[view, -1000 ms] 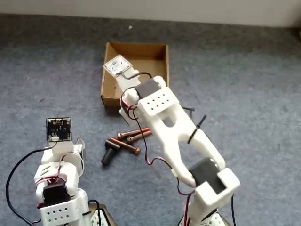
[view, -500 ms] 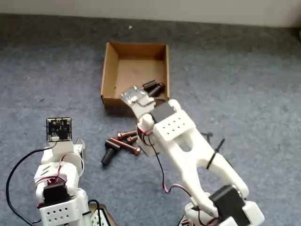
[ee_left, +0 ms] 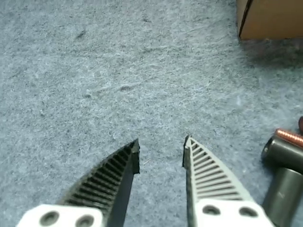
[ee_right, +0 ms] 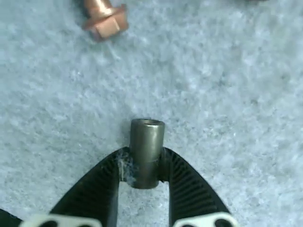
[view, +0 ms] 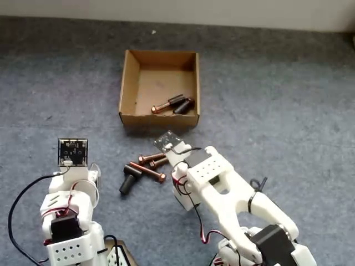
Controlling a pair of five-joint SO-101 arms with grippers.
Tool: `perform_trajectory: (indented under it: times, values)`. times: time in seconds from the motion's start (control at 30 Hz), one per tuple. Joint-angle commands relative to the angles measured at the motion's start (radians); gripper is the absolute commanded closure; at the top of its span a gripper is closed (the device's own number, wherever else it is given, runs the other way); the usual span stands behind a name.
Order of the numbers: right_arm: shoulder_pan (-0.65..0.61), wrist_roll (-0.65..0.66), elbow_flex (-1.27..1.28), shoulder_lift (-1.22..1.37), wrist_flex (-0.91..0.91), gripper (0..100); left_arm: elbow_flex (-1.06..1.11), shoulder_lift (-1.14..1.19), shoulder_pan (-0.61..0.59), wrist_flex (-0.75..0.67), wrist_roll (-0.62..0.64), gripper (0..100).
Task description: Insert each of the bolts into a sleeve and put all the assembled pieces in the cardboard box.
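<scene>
The cardboard box [view: 131,88] stands at the far middle of the carpet, and a copper bolt in a dark sleeve [view: 171,103] lies inside by its near wall. Two or three loose copper bolts [view: 151,166] and a black sleeve [view: 128,179] lie in front of the box. The right arm [view: 213,180] hangs over the carpet just right of them. My right gripper [ee_right: 142,163] is shut on a dark sleeve [ee_right: 146,151], with a bolt head [ee_right: 105,21] beyond it. At the near left my left gripper [ee_left: 161,150] is open over bare carpet, a sleeve [ee_left: 283,182] beside it.
A corner of the box [ee_left: 270,19] shows in the left wrist view. Grey carpet [view: 288,111] spreads wide to the right of the box and to the far left. The left arm's base [view: 69,221] stands at the near left edge.
The right arm has drawn back from over the box toward the near side, uncovering the assembled piece inside. The left arm has barely shifted.
</scene>
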Motion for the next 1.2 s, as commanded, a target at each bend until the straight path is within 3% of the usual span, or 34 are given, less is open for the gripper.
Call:
perform_trajectory:
  times: [0.0, 0.3, 0.4, 0.57, 0.8, 1.0, 1.17]
  values:
    - [0.008, 0.008, -0.004, -0.044, -0.013, 99.5, -0.01, -0.004, -0.004, -0.006, -0.028, 82]
    - [0.022, -0.002, -0.015, 0.113, -0.022, 99.5, -0.153, -0.001, -0.002, 0.002, -0.081, 82]
    - [0.059, -0.005, -0.019, 0.071, -0.042, 99.5, -0.228, 0.001, 0.027, 0.031, -0.14, 82]
    - [0.134, -0.135, -0.016, -0.087, -0.056, 99.5, -0.355, 0.051, 0.125, 0.138, -0.157, 83]
    - [0.236, -0.292, -0.007, -0.246, -0.177, 99.5, -0.63, 0.492, 0.245, 0.15, -0.175, 83]
    - [0.461, -0.433, 0.001, -0.259, -0.311, 99.5, -0.826, 0.886, 0.386, 0.152, -0.354, 82]
    - [0.544, -0.482, 0.001, -0.259, -0.338, 99.5, -0.894, 1.115, 0.538, 0.152, -0.453, 82]
